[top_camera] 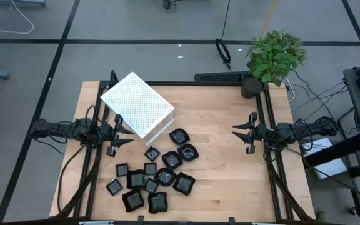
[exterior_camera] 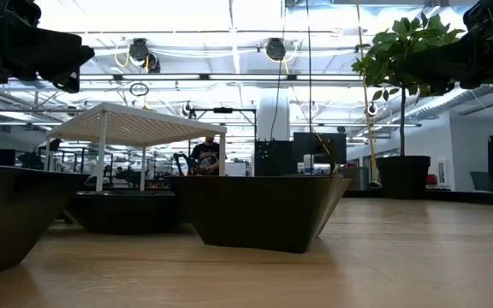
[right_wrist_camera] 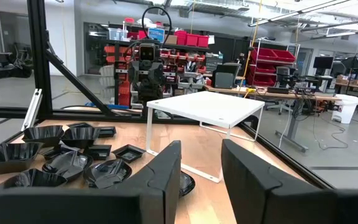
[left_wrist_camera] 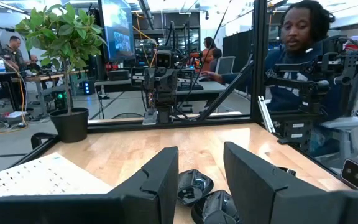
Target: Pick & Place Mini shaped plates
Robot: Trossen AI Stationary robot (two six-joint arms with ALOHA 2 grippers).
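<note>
I have both arms parked at the tabletop (top_camera: 224, 144) edges, left hand (top_camera: 125, 132) beside the white box (top_camera: 137, 104), right hand (top_camera: 239, 132) well clear, both with fingers apart and empty. The plates (top_camera: 158, 175) lie clustered in front of the box, some overlapping. I'd start with a lone outer plate (top_camera: 179, 135), pinching its raised rim so its neighbours aren't disturbed.

Bright ceiling lights (exterior_camera: 229, 21) are flooding the low view, leaving the nearest plates (exterior_camera: 264, 210) silhouetted. The bench (top_camera: 217, 156) is lying evenly lit from overhead, and the wrist views' fingers (left_wrist_camera: 160, 180) are showing crisply.
</note>
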